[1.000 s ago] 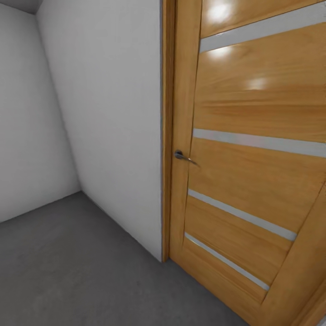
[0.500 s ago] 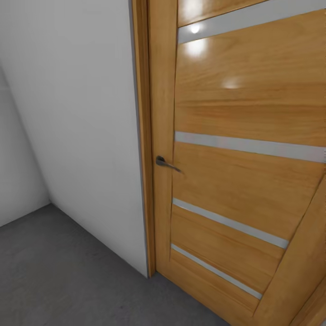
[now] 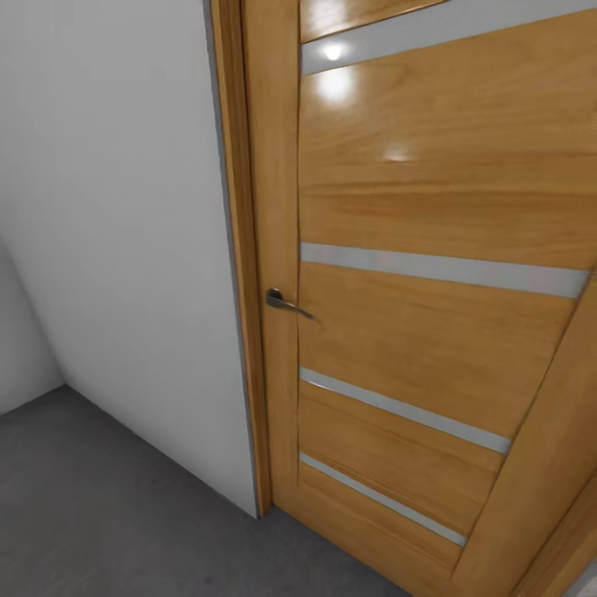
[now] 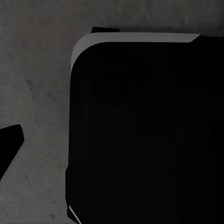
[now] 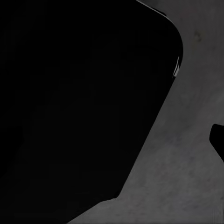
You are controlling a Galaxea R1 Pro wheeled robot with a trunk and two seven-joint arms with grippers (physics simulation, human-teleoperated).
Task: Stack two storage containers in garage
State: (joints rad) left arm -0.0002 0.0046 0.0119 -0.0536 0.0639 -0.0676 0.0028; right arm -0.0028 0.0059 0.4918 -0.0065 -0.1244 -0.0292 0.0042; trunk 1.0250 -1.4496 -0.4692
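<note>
Garage: wooden door, white wall, mottled grey floor.
View panned right since earlier; claw states cannot be told.

A closed wooden door with a metal handle blocks the right of the frame, a white wall blocks the left, and open grey concrete floor fills the lower left.
</note>
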